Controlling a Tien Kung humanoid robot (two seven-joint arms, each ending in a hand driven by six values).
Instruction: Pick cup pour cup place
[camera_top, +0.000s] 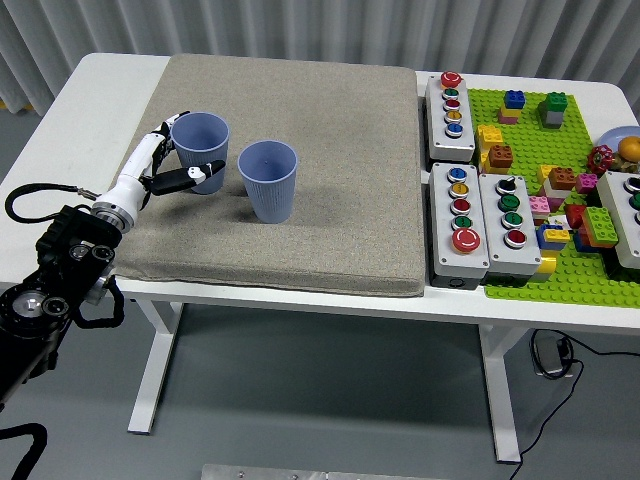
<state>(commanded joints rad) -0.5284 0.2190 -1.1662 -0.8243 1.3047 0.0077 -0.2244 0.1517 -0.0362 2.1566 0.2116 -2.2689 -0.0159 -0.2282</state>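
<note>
My left robot hand (172, 163) wraps the left blue cup (199, 152) on the grey mat (330, 180); second blue cup (268, 180) stands at its four o'clock

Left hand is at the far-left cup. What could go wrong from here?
1. The left hand wraps the left cup only partly, thumb in front, fingers behind; a loose grip may let the light cup slip or tip on lifting.
2. The right cup stands close by, so a swing while pouring might knock it over.
3. The soft mat gives a less firm footing.
</note>
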